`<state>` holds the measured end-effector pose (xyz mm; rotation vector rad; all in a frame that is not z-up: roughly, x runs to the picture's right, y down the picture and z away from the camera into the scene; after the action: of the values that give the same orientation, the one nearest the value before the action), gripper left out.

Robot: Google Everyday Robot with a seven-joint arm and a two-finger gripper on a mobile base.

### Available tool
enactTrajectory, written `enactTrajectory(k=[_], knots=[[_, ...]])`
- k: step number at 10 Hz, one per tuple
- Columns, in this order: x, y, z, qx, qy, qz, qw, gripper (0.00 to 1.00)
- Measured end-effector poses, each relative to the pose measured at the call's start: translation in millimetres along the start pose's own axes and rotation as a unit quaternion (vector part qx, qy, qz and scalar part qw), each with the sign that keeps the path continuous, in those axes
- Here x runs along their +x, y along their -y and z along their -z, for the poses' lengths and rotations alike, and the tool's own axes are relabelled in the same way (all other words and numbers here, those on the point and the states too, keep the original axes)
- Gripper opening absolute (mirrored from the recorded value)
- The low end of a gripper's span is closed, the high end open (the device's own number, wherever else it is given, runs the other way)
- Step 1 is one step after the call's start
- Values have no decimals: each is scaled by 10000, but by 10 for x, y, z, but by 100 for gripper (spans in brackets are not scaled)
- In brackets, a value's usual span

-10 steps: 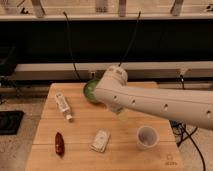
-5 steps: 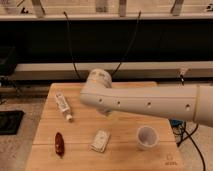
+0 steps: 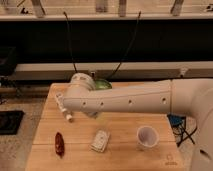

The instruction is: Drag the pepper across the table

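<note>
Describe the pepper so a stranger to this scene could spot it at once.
On the wooden table, the gripper hangs under the end of the arm near the back left. Nearer the camera, at the front-left corner, lies the pepper, left of a white packet. It alone is slim, dark red and tapered; the tube behind it is white.

The slim, dark red pepper [image 3: 59,143] is lying flat near the front left edge of the light wooden table [image 3: 120,150], well apart from the claw [image 3: 75,102], which is hovering over the table's back left.
</note>
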<state>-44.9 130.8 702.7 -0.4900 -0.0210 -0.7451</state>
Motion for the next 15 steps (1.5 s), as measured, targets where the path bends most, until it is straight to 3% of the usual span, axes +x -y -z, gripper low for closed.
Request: enactTrajectory(k=[6, 12, 15], knots=[[-449, 122, -263, -20, 95, 772, 9970, 80], [-870, 202, -429, -97, 236, 1539, 9878, 80], [-1103, 266, -502, -89, 302, 1920, 9809, 80]])
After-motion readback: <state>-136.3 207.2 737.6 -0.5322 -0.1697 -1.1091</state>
